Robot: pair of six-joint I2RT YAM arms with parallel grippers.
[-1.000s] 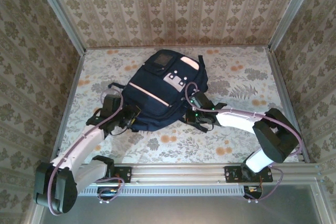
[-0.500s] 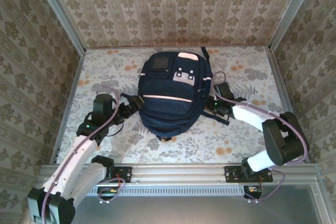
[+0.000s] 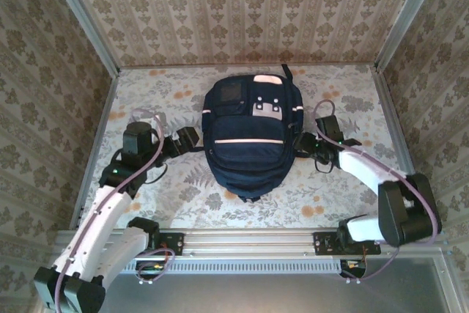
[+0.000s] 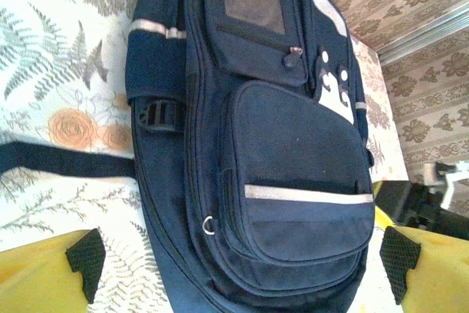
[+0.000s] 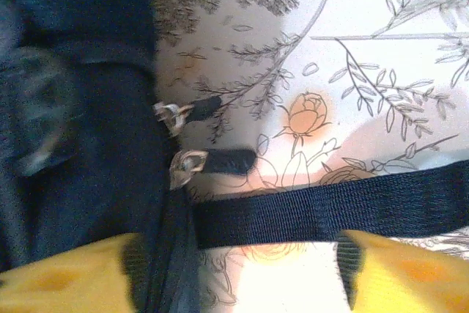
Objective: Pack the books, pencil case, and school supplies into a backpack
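The navy-blue backpack (image 3: 253,137) lies flat mid-table, front pockets up, its top toward the back wall. My left gripper (image 3: 194,141) stands open just off its left side. In the left wrist view the backpack (image 4: 286,159) spans the space ahead of the widely spread left gripper (image 4: 242,262). My right gripper (image 3: 303,142) is at the pack's right edge. In the right wrist view the right gripper (image 5: 238,269) is open, with a dark strap (image 5: 330,210) lying across the cloth between its fingers and two zipper pulls (image 5: 183,166) just beyond. The books, pencil case and school supplies are out of view.
Floral cloth (image 3: 330,196) covers the table. Wallpapered walls with metal posts close in the left, right and back. An aluminium rail (image 3: 249,240) with the arm bases runs along the near edge. A loose strap (image 4: 66,159) trails left of the pack.
The backpack has swung from tilted to straight and shifted a little to the right. The left gripper opened and rose. The right gripper moved to the pack's right edge and opened.
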